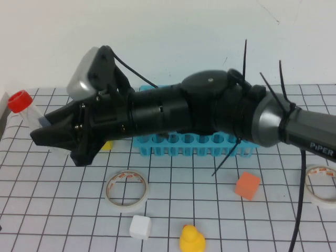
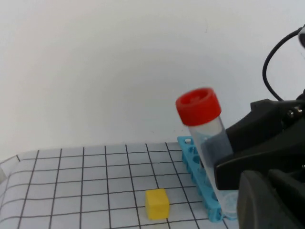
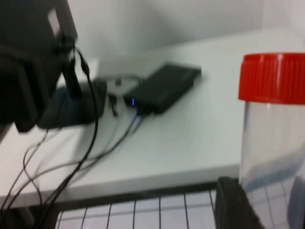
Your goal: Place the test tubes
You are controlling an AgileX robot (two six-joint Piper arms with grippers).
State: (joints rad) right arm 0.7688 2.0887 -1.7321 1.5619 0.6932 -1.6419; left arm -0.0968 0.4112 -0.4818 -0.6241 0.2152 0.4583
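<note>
Clearly, the right hand (image 1: 43, 129) pinches the lower part of the tube (image 1: 30, 113), at the left middle of the high view, with its arm stretched in from the right edge. The tube is tilted: its red cap (image 1: 20, 100) points toward the upper left and its bottom sticks out below the fingers. It hangs above the tabletop (image 1: 52, 210), not in any hole. The blue rack (image 1: 194, 145) lies to the right of the hand, at the middle of the frame and partly behind the arm. Its long row of open holes runs left to right. Judging from this, the tube must travel right and be stood upright over a hole. The left hand is out of sight and pressed together; its camera looks at the tube from close by.
</note>
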